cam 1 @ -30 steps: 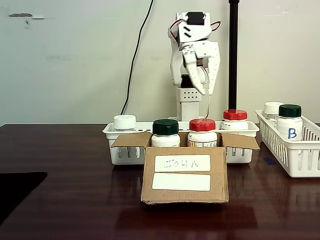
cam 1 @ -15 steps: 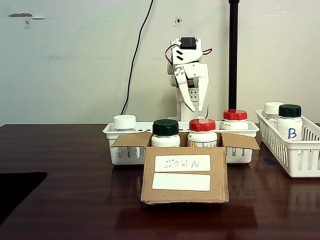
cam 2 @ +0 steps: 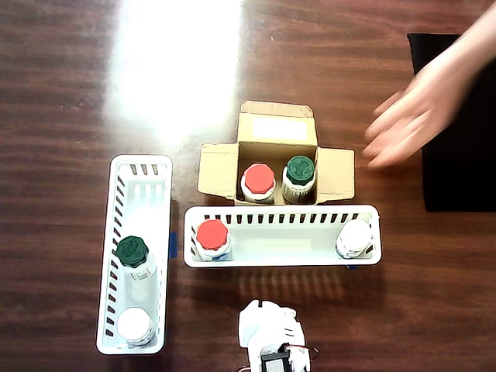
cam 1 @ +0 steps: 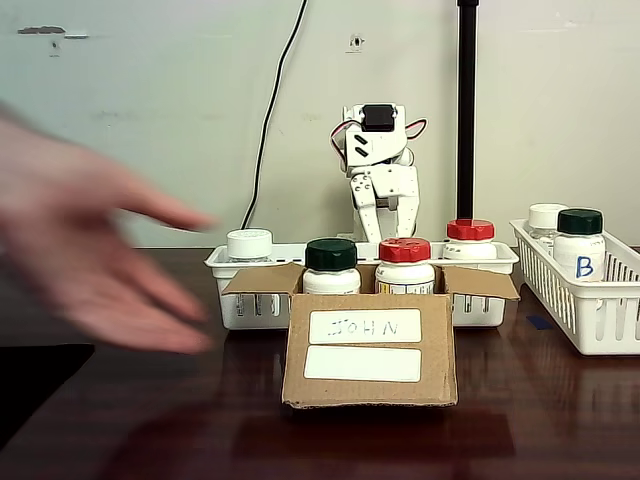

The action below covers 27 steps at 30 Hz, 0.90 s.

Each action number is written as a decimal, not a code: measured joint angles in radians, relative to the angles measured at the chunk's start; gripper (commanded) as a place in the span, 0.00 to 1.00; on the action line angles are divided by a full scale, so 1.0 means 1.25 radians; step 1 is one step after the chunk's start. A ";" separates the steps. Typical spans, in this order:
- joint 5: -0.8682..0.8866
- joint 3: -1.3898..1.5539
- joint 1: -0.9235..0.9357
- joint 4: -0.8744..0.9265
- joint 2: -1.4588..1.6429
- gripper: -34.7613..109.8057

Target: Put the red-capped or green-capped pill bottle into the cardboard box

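Observation:
The cardboard box (cam 1: 370, 350) (cam 2: 277, 128) stands in the middle of the table, flaps open, with the "JOHN" label on its front. Inside it, side by side and upright, are a green-capped bottle (cam 1: 331, 264) (cam 2: 299, 172) and a red-capped bottle (cam 1: 405, 260) (cam 2: 258, 179). A second red-capped bottle (cam 1: 470, 236) (cam 2: 211, 236) sits in the long white basket (cam 1: 232, 300) (cam 2: 287, 260) behind the box. My gripper (cam 1: 386, 222) hangs folded back by the arm's base beyond that basket, shut and holding nothing. From above, the arm (cam 2: 269, 335) shows at the bottom edge.
A person's blurred hand (cam 1: 95, 250) (cam 2: 422, 97) reaches over the table beside the box. A white-capped bottle (cam 1: 249, 243) (cam 2: 356, 236) shares the long basket. Another white basket (cam 1: 590, 300) (cam 2: 116, 232) holds a green-capped "B" bottle (cam 1: 580, 245) and a white-capped one. A black mat (cam 2: 457, 132) lies near the hand.
The arm has drawn back from above the long basket and folded down at its base, its jaws still shut. A person's hand has come into view.

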 measured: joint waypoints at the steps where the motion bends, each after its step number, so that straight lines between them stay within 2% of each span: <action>1: -0.032 0.000 -0.007 0.000 0.000 0.25; 9: -0.146 0.000 -0.061 0.000 0.000 0.25; 18: -0.444 0.000 -0.137 0.000 0.000 0.25; 27: -0.609 0.000 -0.156 0.000 0.000 0.25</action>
